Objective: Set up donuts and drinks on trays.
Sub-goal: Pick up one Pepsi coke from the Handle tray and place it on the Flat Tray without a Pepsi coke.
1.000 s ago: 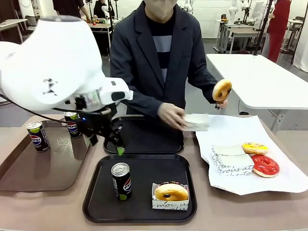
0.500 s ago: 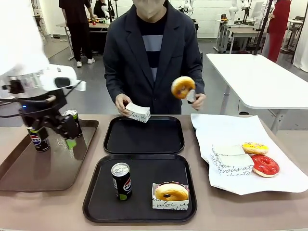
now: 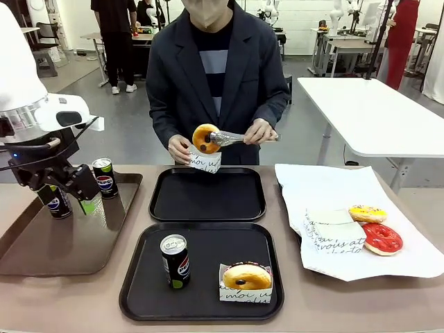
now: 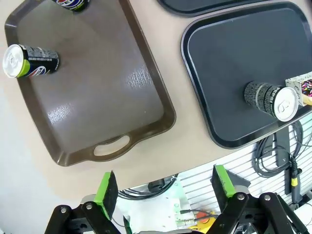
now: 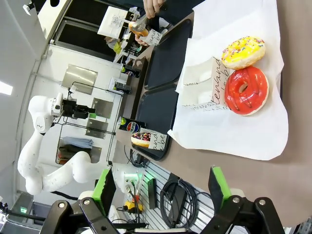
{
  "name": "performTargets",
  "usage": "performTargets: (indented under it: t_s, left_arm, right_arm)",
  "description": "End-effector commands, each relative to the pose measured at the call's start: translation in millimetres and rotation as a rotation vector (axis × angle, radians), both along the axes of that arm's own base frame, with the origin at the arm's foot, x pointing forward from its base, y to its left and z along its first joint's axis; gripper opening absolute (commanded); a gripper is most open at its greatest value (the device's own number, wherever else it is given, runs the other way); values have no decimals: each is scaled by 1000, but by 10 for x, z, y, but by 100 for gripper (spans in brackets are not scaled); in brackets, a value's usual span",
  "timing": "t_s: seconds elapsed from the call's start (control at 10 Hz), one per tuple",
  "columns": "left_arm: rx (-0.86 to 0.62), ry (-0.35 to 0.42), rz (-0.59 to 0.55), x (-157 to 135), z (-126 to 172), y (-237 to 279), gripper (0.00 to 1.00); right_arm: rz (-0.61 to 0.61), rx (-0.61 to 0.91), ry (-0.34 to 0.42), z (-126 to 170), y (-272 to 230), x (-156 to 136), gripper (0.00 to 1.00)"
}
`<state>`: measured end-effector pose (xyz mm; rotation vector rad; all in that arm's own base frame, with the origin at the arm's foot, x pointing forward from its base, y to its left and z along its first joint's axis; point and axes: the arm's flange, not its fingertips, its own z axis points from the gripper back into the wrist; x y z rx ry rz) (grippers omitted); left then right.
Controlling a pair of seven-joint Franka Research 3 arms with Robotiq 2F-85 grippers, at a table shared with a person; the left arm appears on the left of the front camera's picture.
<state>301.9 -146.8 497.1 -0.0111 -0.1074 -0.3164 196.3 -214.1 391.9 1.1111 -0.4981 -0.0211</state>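
The near black tray (image 3: 139, 291) carries an upright drink can (image 3: 175, 260) and a chocolate donut (image 3: 246, 277) in a white holder. Nothing lies on the far black tray (image 3: 207, 195). Above its far edge the person's tongs hold a donut (image 3: 205, 138) over a paper holder (image 3: 205, 161) in the other hand. My left gripper (image 3: 75, 201) hangs open over the brown tray (image 3: 62, 243), close to two cans (image 3: 104, 177). In the left wrist view the left gripper (image 4: 164, 185) is empty. Off to the near side of the paper with the yellow donut (image 5: 243, 51) and red donut (image 5: 246, 90), my right gripper (image 5: 161, 187) is open.
A white paper sheet (image 3: 388, 187) covers the table's right side, with the yellow donut (image 3: 367, 213), the red donut (image 3: 382, 238) and spare paper holders (image 3: 333, 232). One brown-tray can (image 3: 54, 201) is partly hidden behind my left gripper. A white table (image 3: 374, 111) stands behind.
My left arm has swung left from above the black trays to over the brown tray. The person has carried the donut in tongs from the right to over the paper holder.
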Motion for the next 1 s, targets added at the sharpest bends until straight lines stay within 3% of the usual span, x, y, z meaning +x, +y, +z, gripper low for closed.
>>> performTargets:
  t_s: [0.0, 0.3, 0.5, 0.7, 0.9]
  left_arm:
    - [-2, 6, -13, 3, 12, -38, 100]
    - [3, 0, -4, -6, -3, -19, 100]
    - [-16, 18, 89, 578, 169, 103, 100]
    - [-56, 41, 260, 1136, 268, 678, 100]
    - [-28, -18, 377, 1458, 229, 1139, 100]
  right_arm:
    - [-2, 13, -25, 12, -10, 18, 100]
    - [-2, 13, -25, 12, -10, 18, 100]
    - [-2, 13, -25, 12, -10, 18, 100]
    - [-2, 13, -25, 12, -10, 18, 100]
    - [-2, 13, -25, 12, -10, 18, 100]
